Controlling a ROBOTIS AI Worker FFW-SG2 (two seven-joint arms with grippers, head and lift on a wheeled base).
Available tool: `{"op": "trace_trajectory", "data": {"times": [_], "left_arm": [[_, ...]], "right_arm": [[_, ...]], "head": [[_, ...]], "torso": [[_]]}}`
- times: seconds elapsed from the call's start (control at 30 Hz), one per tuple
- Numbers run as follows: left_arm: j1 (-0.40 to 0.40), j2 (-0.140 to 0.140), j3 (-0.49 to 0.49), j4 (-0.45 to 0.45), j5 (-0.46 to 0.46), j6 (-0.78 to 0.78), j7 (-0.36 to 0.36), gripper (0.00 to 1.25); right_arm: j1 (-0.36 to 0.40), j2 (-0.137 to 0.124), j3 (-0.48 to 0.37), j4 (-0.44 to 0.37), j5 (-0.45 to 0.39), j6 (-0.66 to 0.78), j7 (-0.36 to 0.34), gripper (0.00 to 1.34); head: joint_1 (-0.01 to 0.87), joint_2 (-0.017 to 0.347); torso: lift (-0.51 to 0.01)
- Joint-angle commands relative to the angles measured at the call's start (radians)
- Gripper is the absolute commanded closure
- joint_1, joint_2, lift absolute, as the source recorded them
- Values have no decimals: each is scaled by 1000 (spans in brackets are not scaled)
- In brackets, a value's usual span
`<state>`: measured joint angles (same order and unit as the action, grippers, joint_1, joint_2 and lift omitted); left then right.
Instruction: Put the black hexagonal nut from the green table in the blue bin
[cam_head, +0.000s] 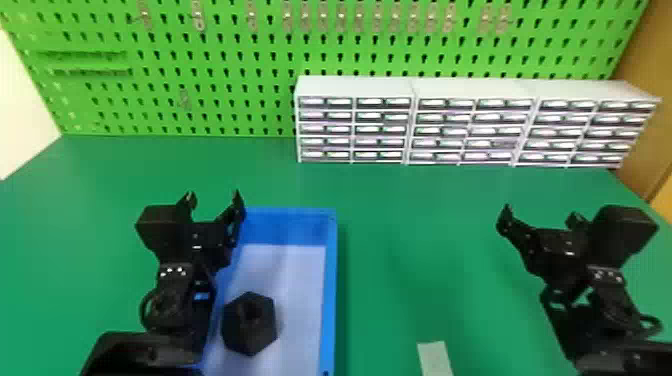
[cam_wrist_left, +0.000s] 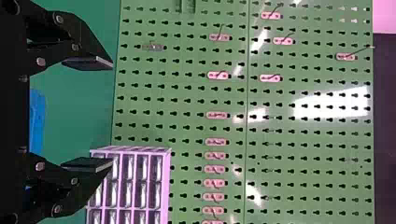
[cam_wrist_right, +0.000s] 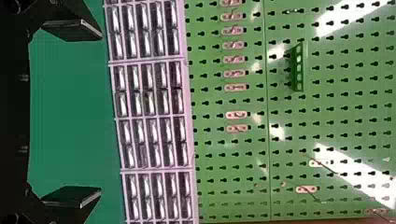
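We see the left gripper (cam_head: 214, 201) with its fingers spread, beside the far left corner of the blue bin (cam_head: 330, 280); the green table (cam_head: 390, 210) stretches from the bin's right wall to the right gripper (cam_head: 541, 216), spread too. Inside the bin, near its left wall, we find the black hexagonal nut (cam_head: 262, 332), dark all over, its central hole showing. A pale strip (cam_head: 434, 357) lies on the table; behind stand white drawer units (cam_head: 355, 87) before a green pegboard (cam_head: 240, 60).
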<state>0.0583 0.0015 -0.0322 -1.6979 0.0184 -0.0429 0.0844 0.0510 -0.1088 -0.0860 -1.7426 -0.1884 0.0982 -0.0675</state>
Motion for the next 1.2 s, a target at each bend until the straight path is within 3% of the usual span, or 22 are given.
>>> {"op": "trace_trajectory", "data": {"times": [0.0,1.17], "left_arm": [[0,0,2,0,0,0,0,512],[2,0,-2,0,2,0,0,510]], "right_arm": [[0,3,0,0,0,0,0,130],[1,0,3,0,6,3,0,130]], "head": [[657,57],[657,57]], "torso": [[-95],[-95]]}}
